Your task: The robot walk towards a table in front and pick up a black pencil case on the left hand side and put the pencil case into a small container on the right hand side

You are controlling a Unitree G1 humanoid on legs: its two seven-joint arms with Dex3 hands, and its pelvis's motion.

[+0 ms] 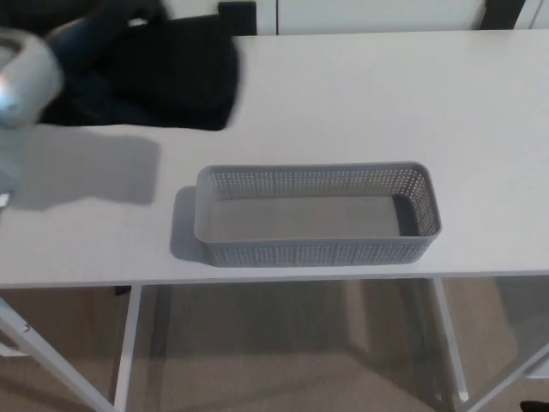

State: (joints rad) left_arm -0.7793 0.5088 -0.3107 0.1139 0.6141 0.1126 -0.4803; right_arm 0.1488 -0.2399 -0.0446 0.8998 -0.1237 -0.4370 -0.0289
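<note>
At the upper left of the head view, above the white table [343, 103]: my left hand [81, 60], black, blurred, merged with the dark mass it carries. Fingers closed around the black pencil case [184, 77]; individual fingers cannot be made out.

Item, black pencil case: soft, dark, blurred, held clear of the tabletop at the far left, well apart from the basket. A grey shadow lies on the table beneath and in front of it, at the left.

Item, my left forearm [21, 73]: silver-grey casing, entering from the picture's left edge, just beside the hand.

Item, small container [317, 251]: grey perforated plastic basket, oblong, rounded corners, open top, standing flat near the table's front edge, right of centre. Interior holds nothing.

Item, white table: long, plain top; white legs and crossbar visible below the front edge, over beige floor [283, 360].

Item, two dark objects [234, 17] at the far edge of the table, against a pale wall or cabinet; too cropped to identify.

My right hand: not in the picture.
</note>
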